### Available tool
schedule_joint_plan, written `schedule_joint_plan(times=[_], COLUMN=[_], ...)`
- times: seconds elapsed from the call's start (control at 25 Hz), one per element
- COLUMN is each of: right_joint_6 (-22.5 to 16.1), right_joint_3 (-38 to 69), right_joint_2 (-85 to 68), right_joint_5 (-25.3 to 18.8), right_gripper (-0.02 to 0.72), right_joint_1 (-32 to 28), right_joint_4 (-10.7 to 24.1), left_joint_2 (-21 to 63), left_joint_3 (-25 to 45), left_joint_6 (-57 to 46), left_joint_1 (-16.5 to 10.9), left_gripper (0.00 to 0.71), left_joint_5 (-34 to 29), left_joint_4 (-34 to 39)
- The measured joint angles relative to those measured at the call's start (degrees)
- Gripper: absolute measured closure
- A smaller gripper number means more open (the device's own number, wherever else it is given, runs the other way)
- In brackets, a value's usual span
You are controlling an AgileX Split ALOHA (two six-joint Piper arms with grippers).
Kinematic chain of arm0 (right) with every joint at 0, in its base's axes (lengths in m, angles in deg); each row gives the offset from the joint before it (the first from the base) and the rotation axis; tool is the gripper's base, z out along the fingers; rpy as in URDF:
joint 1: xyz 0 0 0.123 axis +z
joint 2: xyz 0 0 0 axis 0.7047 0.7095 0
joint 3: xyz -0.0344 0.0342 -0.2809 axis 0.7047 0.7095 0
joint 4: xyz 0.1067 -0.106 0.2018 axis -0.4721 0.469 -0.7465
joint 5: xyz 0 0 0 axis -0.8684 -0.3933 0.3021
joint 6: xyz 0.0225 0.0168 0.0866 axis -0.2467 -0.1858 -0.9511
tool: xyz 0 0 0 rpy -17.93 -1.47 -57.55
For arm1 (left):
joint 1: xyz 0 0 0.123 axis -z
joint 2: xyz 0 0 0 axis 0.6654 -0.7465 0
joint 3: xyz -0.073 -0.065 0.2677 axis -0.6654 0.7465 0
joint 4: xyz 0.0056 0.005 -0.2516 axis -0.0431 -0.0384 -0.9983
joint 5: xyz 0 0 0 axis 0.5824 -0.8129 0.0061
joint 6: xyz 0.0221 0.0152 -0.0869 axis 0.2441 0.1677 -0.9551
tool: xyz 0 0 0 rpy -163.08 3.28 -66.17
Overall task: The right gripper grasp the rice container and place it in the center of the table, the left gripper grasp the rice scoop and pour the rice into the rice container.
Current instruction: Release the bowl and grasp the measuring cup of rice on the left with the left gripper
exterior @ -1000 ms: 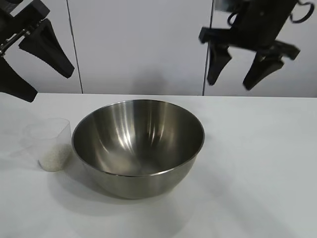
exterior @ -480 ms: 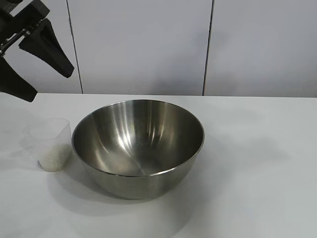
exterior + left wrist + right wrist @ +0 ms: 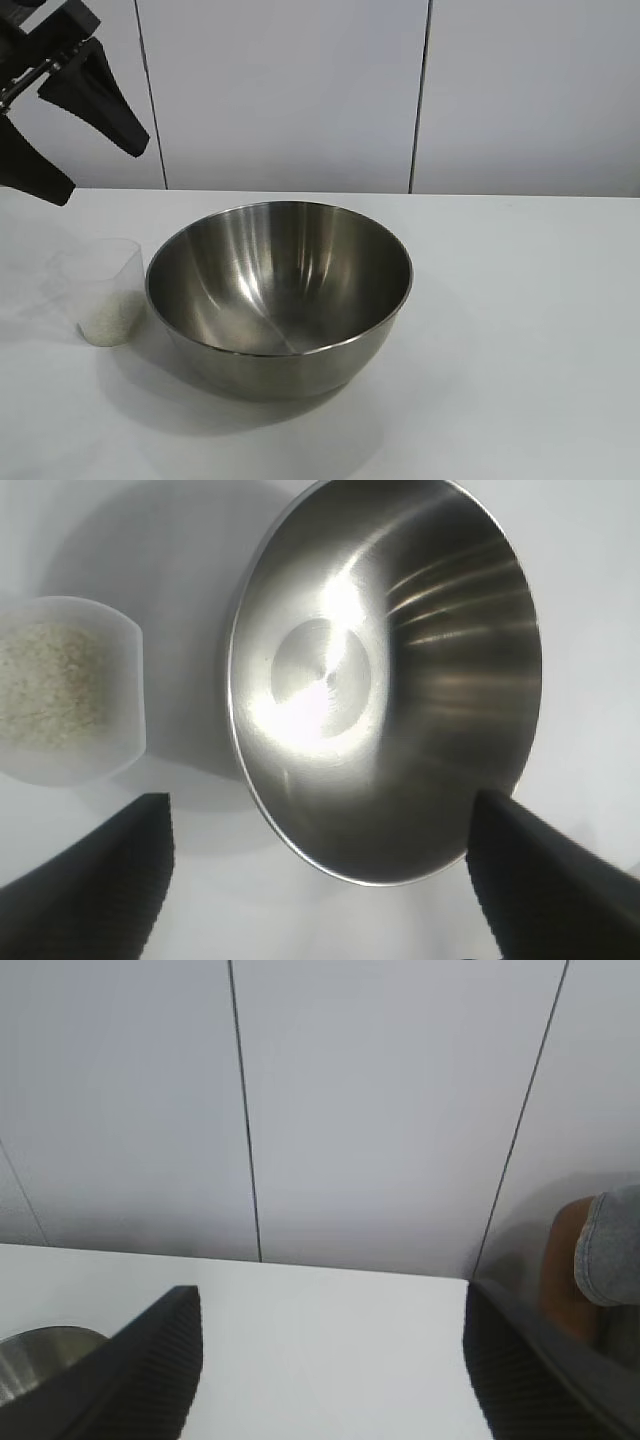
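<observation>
Bowl first: we see the big steel bowl [image 3: 279,295] sitting upright on the white table [image 3: 520,330], roughly in the middle of the tabletop, its shiny inside bare, with no grains in it that we can make out. From the left wrist view the bowl [image 3: 385,675] fills most of the picture, and we look straight down onto the round disc of its bottom. Just beside it, on the left arm's side, stands the little clear plastic cup [image 3: 108,292], upright, with its rim close to the bowl's wall; whether the two touch we cannot tell. White rice [image 3: 110,320] lies in the bottom of the cup, and from the left wrist we see the grains [image 3: 45,685] spread across the cup's floor. Up above the cup, at the left edge of the outside view, hangs the left gripper [image 3: 60,130], its two black fingers spread wide apart and holding nothing, well clear of cup and bowl. The right gripper [image 3: 330,1360] shows only in its own wrist view: fingers parted, nothing between them, looking out level over the table toward the pale panelled wall [image 3: 380,1110], with just a sliver of the bowl [image 3: 40,1355] at the picture's edge.
</observation>
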Motion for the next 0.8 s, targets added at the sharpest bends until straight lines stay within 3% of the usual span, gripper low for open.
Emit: schedule_joint_plan(times=[0.2,0.36,0.8], right_joint_6=[-0.2,-1.31,-2.42], right_joint_3=[17.93,31.6,46.36], right_joint_2=[-17.81,-28.39,-29.27], right_joint_5=[-0.26,2.68,4.47], right_gripper=[0.199,0.201,0.201], right_joint_1=[0.22,0.22,0.22], right_joint_4=[-0.55,-0.6,-0.6], left_joint_2=[0.0,0.0,0.0], left_joint_3=[0.0,0.0,0.0], left_joint_6=[0.0,0.0,0.0], left_joint_1=[0.0,0.0,0.0], left_gripper=[0.128,0.128,0.128], left_joint_5=[0.0,0.0,0.0], left_joint_4=[0.0,0.0,0.0])
